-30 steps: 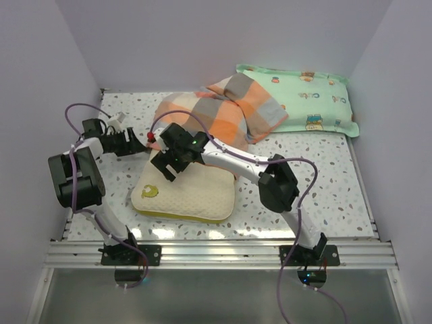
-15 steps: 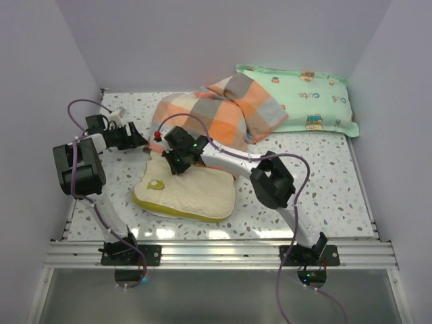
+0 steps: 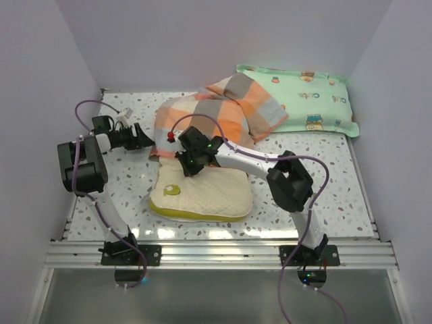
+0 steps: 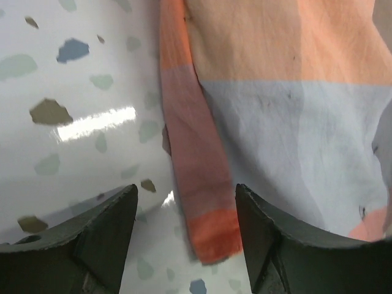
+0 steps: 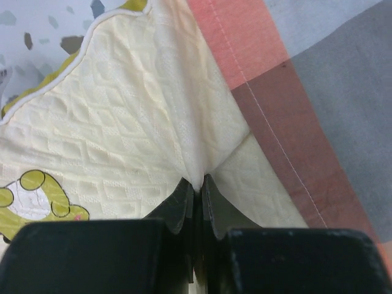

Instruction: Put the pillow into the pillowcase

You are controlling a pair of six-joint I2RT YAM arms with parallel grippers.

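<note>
The cream-yellow quilted pillow (image 3: 202, 196) lies flat near the front of the table, its logo at the left corner. My right gripper (image 3: 183, 162) is shut on a pinched fold of the pillow (image 5: 153, 122) at its far edge, next to the plaid pillowcase (image 5: 318, 98). The pillowcase (image 3: 209, 115) lies bunched behind the pillow. My left gripper (image 3: 150, 140) stands open at its left edge. In the left wrist view the pillowcase's orange hem corner (image 4: 211, 236) lies on the table between the open fingers (image 4: 104, 236), untouched.
A mint-green cartoon-print pillow (image 3: 310, 101) lies at the back right against the wall. Purple cables loop over both arms. White walls close in the speckled table (image 3: 324, 182) on three sides, with a metal rail along its front edge.
My right gripper has closed on the pillow's far edge and dragged the pillow to the right. My left gripper has swung toward the pillowcase's left edge, staying open.
</note>
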